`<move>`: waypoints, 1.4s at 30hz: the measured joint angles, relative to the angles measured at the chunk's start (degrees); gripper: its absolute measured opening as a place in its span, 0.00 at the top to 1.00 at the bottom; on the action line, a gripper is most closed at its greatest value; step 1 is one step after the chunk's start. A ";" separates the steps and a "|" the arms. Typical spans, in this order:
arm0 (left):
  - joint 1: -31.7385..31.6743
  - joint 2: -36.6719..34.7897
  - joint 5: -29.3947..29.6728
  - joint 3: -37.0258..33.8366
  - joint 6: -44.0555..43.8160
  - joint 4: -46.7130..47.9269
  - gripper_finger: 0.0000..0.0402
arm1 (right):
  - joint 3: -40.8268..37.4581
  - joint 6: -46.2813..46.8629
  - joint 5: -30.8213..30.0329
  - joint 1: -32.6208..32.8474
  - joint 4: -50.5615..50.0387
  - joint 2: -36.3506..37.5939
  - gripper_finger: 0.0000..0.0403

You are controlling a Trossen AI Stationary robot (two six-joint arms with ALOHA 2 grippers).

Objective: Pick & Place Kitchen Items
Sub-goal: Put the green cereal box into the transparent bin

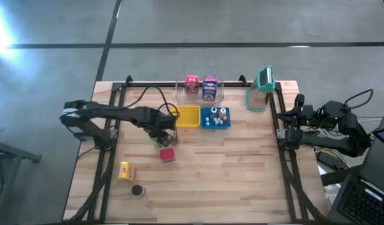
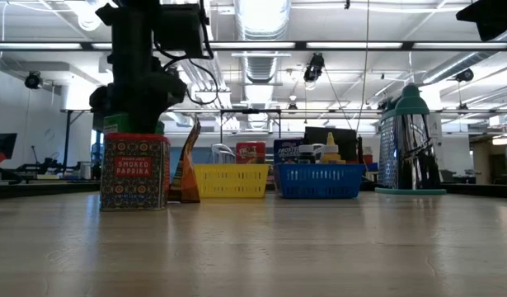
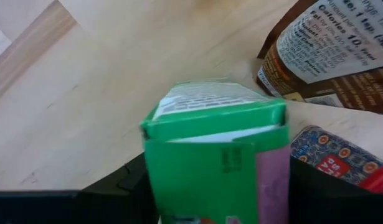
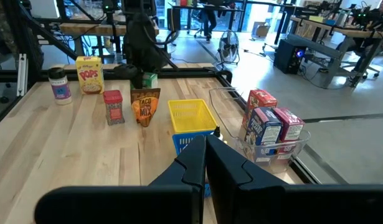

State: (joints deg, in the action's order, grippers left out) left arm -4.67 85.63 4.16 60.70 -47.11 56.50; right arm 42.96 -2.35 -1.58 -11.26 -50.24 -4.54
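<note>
Green carton (image 3: 216,155) sits between the left claw's open fingers, on the tabletop (image 1: 241,169) beside the red tin (image 1: 168,154) and brown pouch (image 4: 145,106). Left arm stretches inward from the left edge; right claw (image 4: 205,163), pressed together, waits at the right edge.

Bare table (image 1: 241,169) right of red tin (image 1: 167,154) — baskets (image 1: 188,116) crowd behind.

A green carton (image 3: 216,155) with white print, a red patterned paprika tin (image 2: 135,172), an orange-brown taco mix pouch (image 4: 145,106), a yellow popcorn box (image 4: 89,74), a yellow basket (image 1: 188,116) and a blue basket (image 1: 215,125) sit on the pale wooden desk (image 1: 229,169).
</note>
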 joint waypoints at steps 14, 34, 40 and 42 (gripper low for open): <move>-0.73 5.02 0.04 -0.22 -0.22 -1.29 0.42 | 0.00 0.00 0.00 0.01 0.00 -0.02 0.98; -1.38 5.17 -0.39 -2.15 1.45 -4.52 0.44 | 0.00 0.00 0.00 0.00 -0.02 -0.01 0.98; -1.44 5.17 -0.37 -1.96 2.18 -4.42 0.53 | 0.00 0.00 0.00 0.01 -0.02 0.00 0.98; -1.44 5.14 -0.37 -1.96 2.18 -4.34 0.56 | 0.00 0.00 0.02 0.00 -0.02 0.00 0.98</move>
State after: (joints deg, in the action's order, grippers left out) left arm -6.11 90.77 3.79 58.74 -44.93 52.15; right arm 42.96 -2.35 -1.56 -11.26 -50.26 -4.54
